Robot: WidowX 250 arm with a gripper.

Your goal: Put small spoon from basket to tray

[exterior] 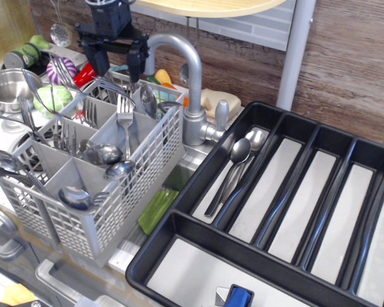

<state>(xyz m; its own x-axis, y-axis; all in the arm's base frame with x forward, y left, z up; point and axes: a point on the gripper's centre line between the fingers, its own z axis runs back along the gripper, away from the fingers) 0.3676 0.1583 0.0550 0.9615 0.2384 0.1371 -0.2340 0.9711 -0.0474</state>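
The gripper (118, 59) hangs in the upper left of the frame, its two dark fingers spread apart and holding nothing, just above the far corner of the basket (141, 166). The small spoon (148, 102) stands just below and slightly right of it in a rear compartment, bowl up, its thin handle running steeply down into the lattice. It is slim, shiny steel. The tray (198, 192) fills the lower right.
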